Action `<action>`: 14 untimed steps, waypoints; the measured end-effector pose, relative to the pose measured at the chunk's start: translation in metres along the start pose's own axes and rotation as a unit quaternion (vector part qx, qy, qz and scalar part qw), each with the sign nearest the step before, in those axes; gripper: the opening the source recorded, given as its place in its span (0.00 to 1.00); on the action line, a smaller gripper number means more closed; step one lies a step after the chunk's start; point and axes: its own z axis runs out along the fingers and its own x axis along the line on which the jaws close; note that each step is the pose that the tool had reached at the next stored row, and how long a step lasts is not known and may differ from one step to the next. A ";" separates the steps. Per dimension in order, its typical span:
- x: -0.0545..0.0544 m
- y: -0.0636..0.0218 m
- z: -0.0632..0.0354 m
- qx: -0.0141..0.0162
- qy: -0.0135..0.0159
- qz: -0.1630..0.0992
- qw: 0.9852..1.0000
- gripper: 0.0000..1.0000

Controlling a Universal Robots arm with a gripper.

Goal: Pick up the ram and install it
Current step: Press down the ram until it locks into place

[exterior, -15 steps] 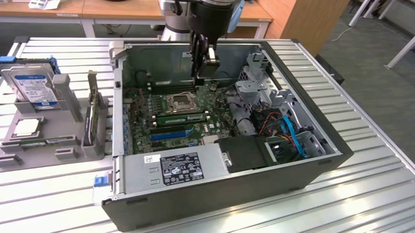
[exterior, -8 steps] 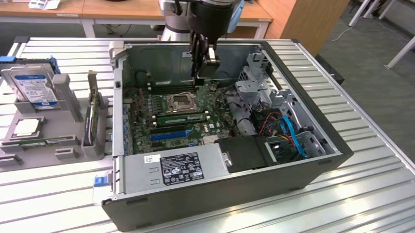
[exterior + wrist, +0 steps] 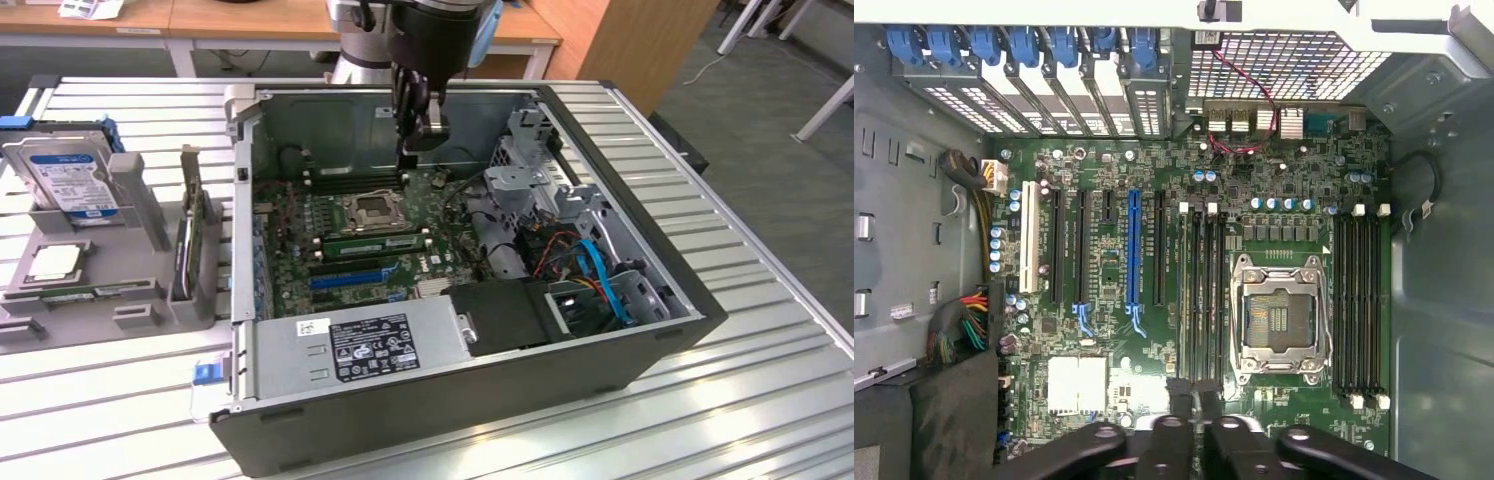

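At the near edge of the open computer case (image 3: 534, 405), the grey power supply (image 3: 367, 345) is seen. The case is laid on its side on the slatted table (image 3: 761, 400) with the panel off, so that the board faces up and can be reached from above. Outside the case, on the exterior view's left, a grey holder (image 3: 140, 195) is noted with a dark card (image 3: 198, 235) and a hard drive (image 3: 60, 175) stood on edge, presumably for taking from above. Beyond the power supply the blue slot (image 3: 354, 276) is recorded, empty. One row farther, between the blue slot and the processor socket (image 3: 371, 211), the ram (image 3: 376, 243) is found. It is a green stick stood on edge in a memory slot, level and in line with it, and so is judged to be seated. Whether the end latches are locked cannot be told. Beyond the socket a second bank of memory slots (image 3: 358, 180) is noted. Over the middle of the board the claw (image 3: 422, 148) is held pointing straight down, well apart from the ram, high enough that the whole board is taken in by the wrist view. Whether the claw is open or closed cannot be told.
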 end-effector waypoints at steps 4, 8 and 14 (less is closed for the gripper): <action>0.000 0.0000 0.0000 0.000 0.000 0.000 1.000 0.10; 0.000 0.0000 0.0000 0.000 0.000 0.000 1.000 0.10; 0.000 0.0000 0.0000 0.002 0.000 -0.001 1.000 0.10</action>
